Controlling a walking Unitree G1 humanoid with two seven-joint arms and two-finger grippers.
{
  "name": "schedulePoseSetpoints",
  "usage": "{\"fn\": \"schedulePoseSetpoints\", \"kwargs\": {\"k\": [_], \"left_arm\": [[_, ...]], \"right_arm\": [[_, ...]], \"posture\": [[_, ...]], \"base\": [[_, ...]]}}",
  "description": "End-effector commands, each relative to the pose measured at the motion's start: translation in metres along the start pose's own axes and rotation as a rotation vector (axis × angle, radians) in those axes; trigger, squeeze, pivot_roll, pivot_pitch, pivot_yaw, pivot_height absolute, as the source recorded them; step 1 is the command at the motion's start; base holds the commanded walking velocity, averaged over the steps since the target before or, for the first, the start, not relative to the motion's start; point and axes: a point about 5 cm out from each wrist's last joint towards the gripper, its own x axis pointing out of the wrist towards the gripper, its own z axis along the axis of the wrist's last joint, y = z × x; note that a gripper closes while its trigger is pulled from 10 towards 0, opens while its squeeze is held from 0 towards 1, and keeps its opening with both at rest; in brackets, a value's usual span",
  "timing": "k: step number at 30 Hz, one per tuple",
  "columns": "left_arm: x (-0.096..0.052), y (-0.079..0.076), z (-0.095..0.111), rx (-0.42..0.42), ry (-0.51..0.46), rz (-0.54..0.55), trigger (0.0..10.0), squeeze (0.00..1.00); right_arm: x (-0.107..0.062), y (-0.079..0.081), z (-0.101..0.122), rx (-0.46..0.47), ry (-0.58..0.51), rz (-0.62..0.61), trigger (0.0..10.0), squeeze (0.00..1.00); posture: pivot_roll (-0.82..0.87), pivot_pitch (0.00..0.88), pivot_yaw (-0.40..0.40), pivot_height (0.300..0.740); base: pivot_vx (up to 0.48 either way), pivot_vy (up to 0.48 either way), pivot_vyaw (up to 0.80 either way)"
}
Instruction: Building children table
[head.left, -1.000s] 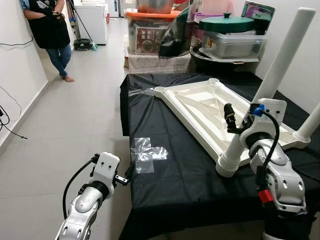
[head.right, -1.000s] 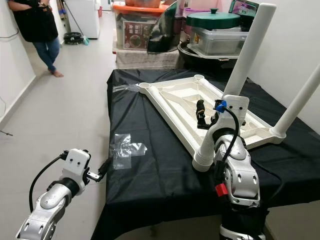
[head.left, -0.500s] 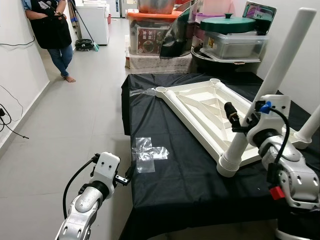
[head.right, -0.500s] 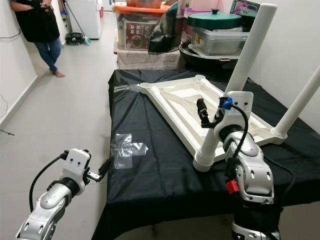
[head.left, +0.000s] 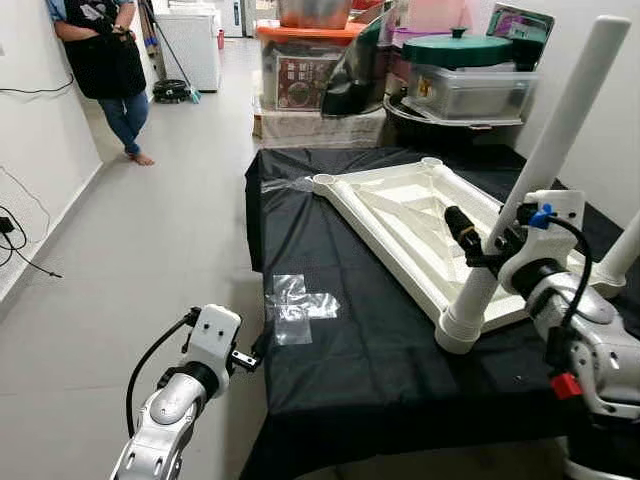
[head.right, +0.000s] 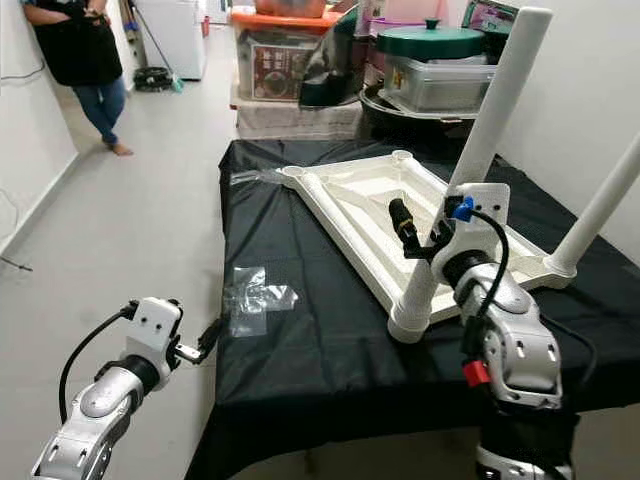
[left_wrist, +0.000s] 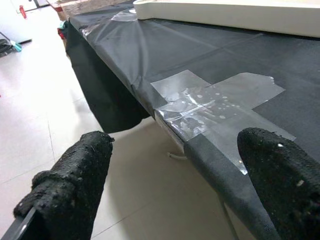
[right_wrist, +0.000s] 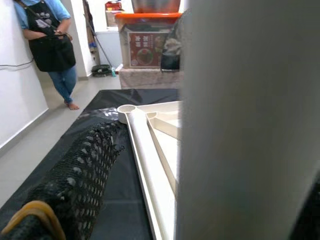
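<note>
The white children's tabletop (head.left: 420, 225) lies upside down on the black-covered table (head.left: 350, 350), 2 legs fitted. The right gripper (head.right: 425, 245) straddles the near-corner leg (head.left: 545, 165), fingers apart, apparently not clamped. Judged step: seating that leg; next, 2 far sockets need legs. The left gripper (left_wrist: 175, 175) hangs spread beside the table's left edge, near taped plastic (head.left: 295, 308). A person (head.left: 105, 55) stands on the tiled floor beside storage bins (head.left: 315, 65).

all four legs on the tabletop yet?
No. Two legs stand on the upturned tabletop; its two far corner sockets are bare.
</note>
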Motion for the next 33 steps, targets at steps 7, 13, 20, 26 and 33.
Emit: {"fn": "schedulePoseSetpoints", "kwargs": {"k": [7,13,20,26,33], "left_arm": [[0.001,-0.003,-0.003,0.007,0.012,-0.024,10.0,0.0],[0.0,-0.001,-0.003,0.011,0.015,-0.024,10.0,0.0],[-0.002,0.0,-0.003,0.014,0.015,-0.025,10.0,0.0],[-0.002,0.0,-0.002,0.013,0.013,-0.026,10.0,0.0],[-0.002,-0.001,-0.003,0.013,0.015,-0.036,10.0,0.0]], "right_arm": [[-0.001,-0.017,-0.007,-0.02,0.02,0.018,10.0,0.0],[0.004,-0.035,-0.011,-0.015,0.016,0.011,10.0,0.0],[0.007,-0.036,-0.006,-0.006,-0.019,0.09,10.0,0.0],[0.009,-0.031,-0.002,0.027,-0.042,0.192,10.0,0.0],[0.012,-0.035,-0.003,-0.01,-0.031,0.274,10.0,0.0]], "posture": [[0.02,0.0,-0.033,0.74],[0.02,0.0,-0.033,0.74],[0.04,0.0,-0.036,0.74],[0.04,0.0,-0.037,0.74],[0.04,0.0,-0.036,0.74]], "base": [[0.0,0.0,0.0],[0.0,0.0,0.0],[0.0,0.0,0.0],[0.0,0.0,0.0],[0.0,0.0,0.0]]}}
